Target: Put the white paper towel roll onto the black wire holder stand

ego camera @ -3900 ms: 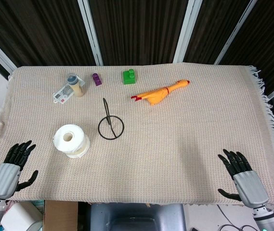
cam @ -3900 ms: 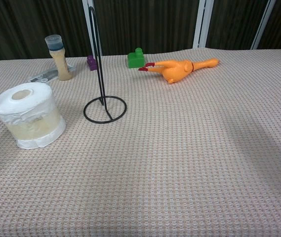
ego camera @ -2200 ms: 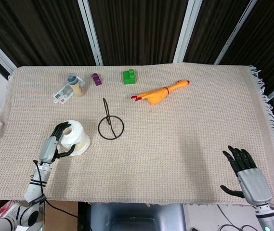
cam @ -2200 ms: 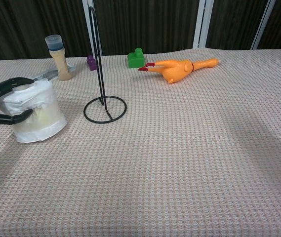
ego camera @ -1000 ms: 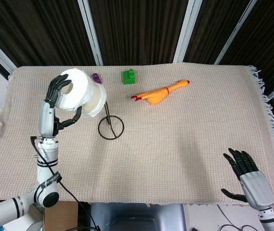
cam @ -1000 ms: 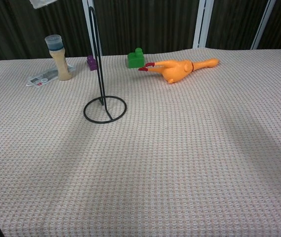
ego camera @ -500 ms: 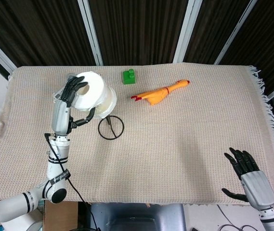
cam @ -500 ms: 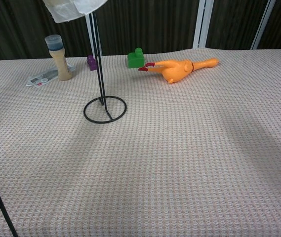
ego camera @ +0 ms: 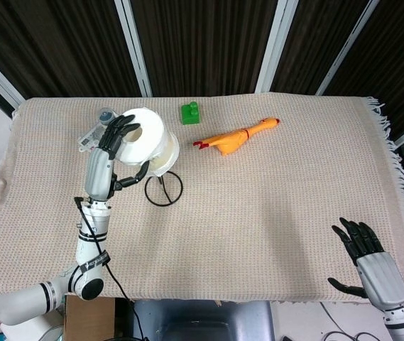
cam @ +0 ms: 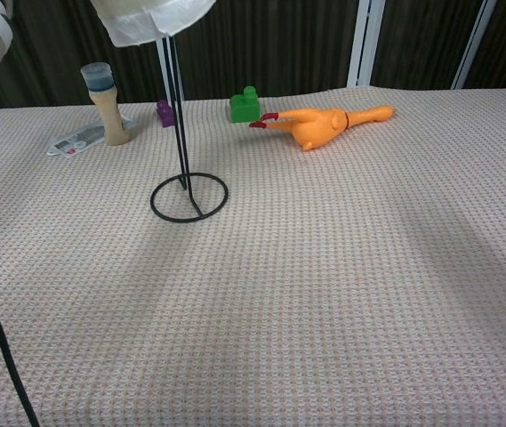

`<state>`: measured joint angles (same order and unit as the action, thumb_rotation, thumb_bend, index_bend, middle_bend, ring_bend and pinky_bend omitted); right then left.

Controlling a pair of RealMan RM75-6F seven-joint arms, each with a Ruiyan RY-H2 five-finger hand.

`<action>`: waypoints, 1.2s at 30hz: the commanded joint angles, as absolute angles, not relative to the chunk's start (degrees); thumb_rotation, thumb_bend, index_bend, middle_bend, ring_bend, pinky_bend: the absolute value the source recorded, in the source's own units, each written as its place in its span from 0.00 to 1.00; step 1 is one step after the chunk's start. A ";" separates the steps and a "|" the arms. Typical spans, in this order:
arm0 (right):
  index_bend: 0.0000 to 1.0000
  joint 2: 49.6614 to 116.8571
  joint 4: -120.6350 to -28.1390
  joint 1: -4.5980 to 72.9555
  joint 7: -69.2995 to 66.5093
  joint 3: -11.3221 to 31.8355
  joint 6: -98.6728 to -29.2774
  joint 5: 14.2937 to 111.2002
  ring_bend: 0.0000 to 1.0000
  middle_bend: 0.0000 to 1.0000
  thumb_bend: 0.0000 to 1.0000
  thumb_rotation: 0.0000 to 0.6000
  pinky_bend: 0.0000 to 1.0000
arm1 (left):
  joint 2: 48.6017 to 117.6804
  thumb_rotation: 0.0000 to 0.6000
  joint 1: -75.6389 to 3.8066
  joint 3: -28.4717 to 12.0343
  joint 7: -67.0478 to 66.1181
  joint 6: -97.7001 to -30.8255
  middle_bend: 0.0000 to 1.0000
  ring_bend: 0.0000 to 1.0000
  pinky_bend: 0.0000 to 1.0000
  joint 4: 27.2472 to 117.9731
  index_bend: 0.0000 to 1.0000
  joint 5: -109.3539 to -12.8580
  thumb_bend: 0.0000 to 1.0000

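Two hands show, and only the left hand (ego camera: 113,145) is busy: it grips the roll (ego camera: 147,141) from the side, fingers wrapped over its top edge and thumb against its near side, holding it up in the air over the stand (ego camera: 162,183). From the chest camera the roll's underside (cam: 152,18) sits right at the top of the stand's upright wire (cam: 178,124), whose ring base lies flat on the cloth (cam: 324,267); whether the wire has entered the core I cannot tell. Down at the near right corner, the right hand (ego camera: 365,256) rests with fingers spread, holding nothing. Further back lie a rubber chicken (ego camera: 233,138), a green block (ego camera: 189,112) and a small bottle (cam: 107,102).
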<state>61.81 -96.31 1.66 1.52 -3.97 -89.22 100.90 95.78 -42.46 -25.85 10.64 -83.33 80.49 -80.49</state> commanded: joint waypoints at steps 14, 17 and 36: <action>0.00 61.88 -96.27 1.63 1.59 -3.72 -89.16 100.54 0.00 0.00 0.08 1.00 0.00 | 96.91 1.00 -44.60 -26.00 9.11 -81.74 0.74 0.76 1.00 78.23 0.74 -79.10 0.77; 0.00 61.92 -96.30 1.71 1.69 -3.66 -88.90 100.34 0.00 0.00 0.08 1.00 0.00 | 96.81 1.00 -44.60 -25.85 9.31 -80.86 0.74 0.76 1.00 78.17 0.74 -78.20 0.76; 0.00 61.91 -96.48 1.71 1.94 -3.59 -88.67 100.08 0.00 0.00 0.08 1.00 0.00 | 92.40 1.00 -44.30 -23.13 8.89 -76.82 0.00 0.00 0.00 81.02 0.00 -78.36 0.38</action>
<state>61.92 -96.48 1.71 1.94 -3.58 -88.67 100.08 92.49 -44.32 -23.17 8.87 -76.94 80.91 -78.41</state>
